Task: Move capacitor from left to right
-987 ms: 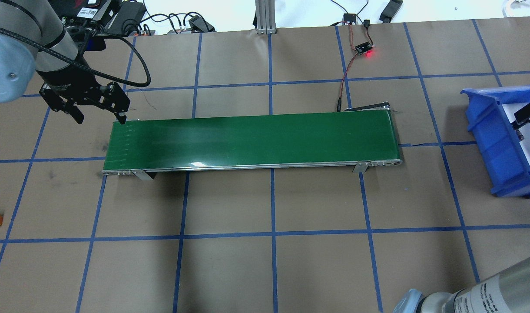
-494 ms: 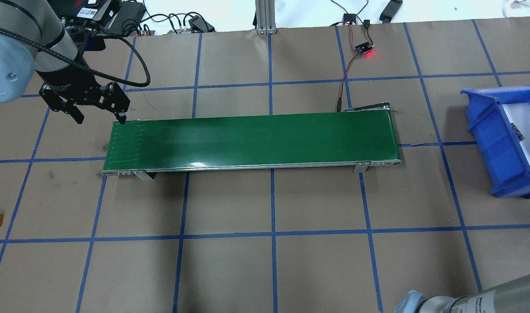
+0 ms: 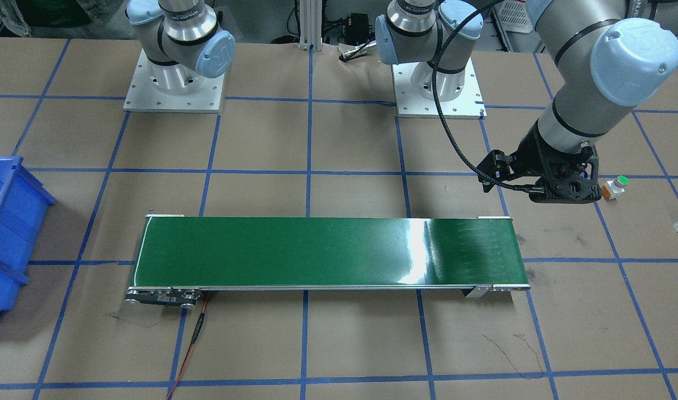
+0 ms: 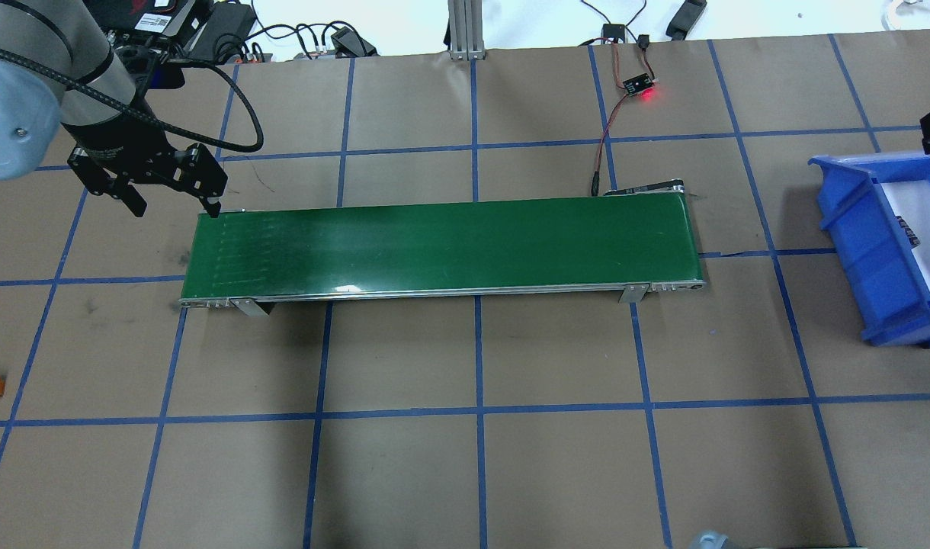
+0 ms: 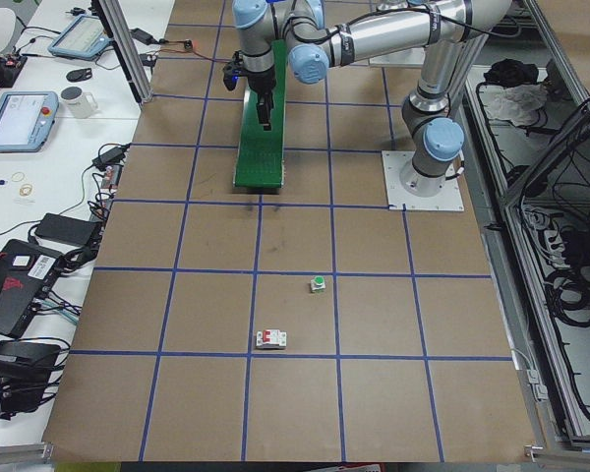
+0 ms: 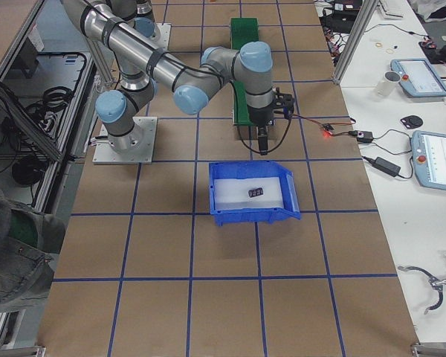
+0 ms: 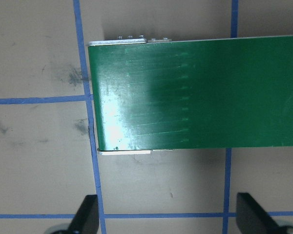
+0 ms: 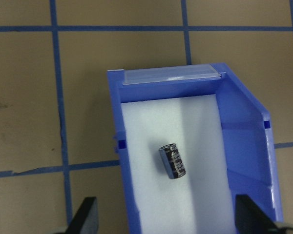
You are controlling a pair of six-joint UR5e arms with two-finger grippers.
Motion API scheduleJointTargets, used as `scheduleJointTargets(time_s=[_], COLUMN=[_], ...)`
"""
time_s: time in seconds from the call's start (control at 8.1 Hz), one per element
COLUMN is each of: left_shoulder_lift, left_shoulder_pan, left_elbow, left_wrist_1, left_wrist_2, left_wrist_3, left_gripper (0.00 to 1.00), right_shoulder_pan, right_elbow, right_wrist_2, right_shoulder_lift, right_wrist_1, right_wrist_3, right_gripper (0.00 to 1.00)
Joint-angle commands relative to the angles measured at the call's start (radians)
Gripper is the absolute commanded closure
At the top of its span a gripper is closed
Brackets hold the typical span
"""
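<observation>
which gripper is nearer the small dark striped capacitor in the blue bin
Right. Right gripper hangs high up on the blue bin's side; left gripper is at the green conveyor's far end.

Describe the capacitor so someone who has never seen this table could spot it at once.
Find the blue bin at the table's end on the robot's right, past the green conveyor belt. On its white liner lies the capacitor, the only thing inside: a stubby dark cylinder with pale stripes, on its side.

No text, brand or number is legible. The capacitor (image 8: 172, 161) in the blue bin (image 8: 244, 117) bears pale printing on its dark sleeve, too small to read. A white label (image 4: 157, 20) on a black box (image 4: 188, 12) beyond the table's far edge is blurred.
</observation>
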Motion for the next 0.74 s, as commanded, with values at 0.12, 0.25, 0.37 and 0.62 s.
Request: scheduleJointTargets(time_s=[0.12, 0.25, 0.37, 0.62], left_shoulder_lift=[0.0, 0.0, -0.002, 0.0], left_shoulder_pan=[0.003, 0.003, 0.005, 0.005], left_elbow=[0.0, 0.0, 0.0, 0.002], left_wrist_1=[0.0, 0.0, 0.0, 0.008], left_wrist_2=[0.0, 0.0, 0.002, 0.002], left_wrist_3=[0.0, -0.001, 0.0, -0.001], left_gripper=[0.0, 0.0, 0.0, 0.0], right_shoulder_pan=[0.184, 0.248, 0.323, 0.469], right_elbow=[-0.008, -0.008, -0.008, -0.008], right_wrist_2=[-0.008, -0.01, -0.01, -0.019], right_shoulder_lift=[-0.082, -0.091, -0.099, -0.103], right_wrist_1=[0.195, 0.199, 0.236, 0.236], right_wrist_3=[0.224, 0.266, 0.382, 0.547], right_gripper=[0.0, 0.0, 0.0, 0.0])
